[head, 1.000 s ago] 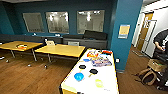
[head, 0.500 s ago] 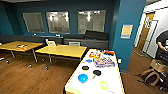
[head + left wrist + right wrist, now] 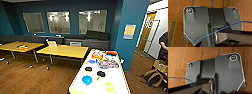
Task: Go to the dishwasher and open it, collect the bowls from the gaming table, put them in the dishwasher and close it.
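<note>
Gaming table (image 3: 117, 85), white surface: blue bowl (image 3: 87, 80), yellow-green bowl (image 3: 109, 87), two black paddles (image 3: 101, 73), boxed games (image 3: 107, 63). Gripper state: cannot tell, either arm.

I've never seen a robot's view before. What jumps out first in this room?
The long white table right in front, strewn with bright things: a blue bowl and a yellow-green bowl at its near end, black paddles mid-table, colourful game boxes farther back. To the left stand yellow wood tables on a wood floor, against deep blue walls with windows.
</note>
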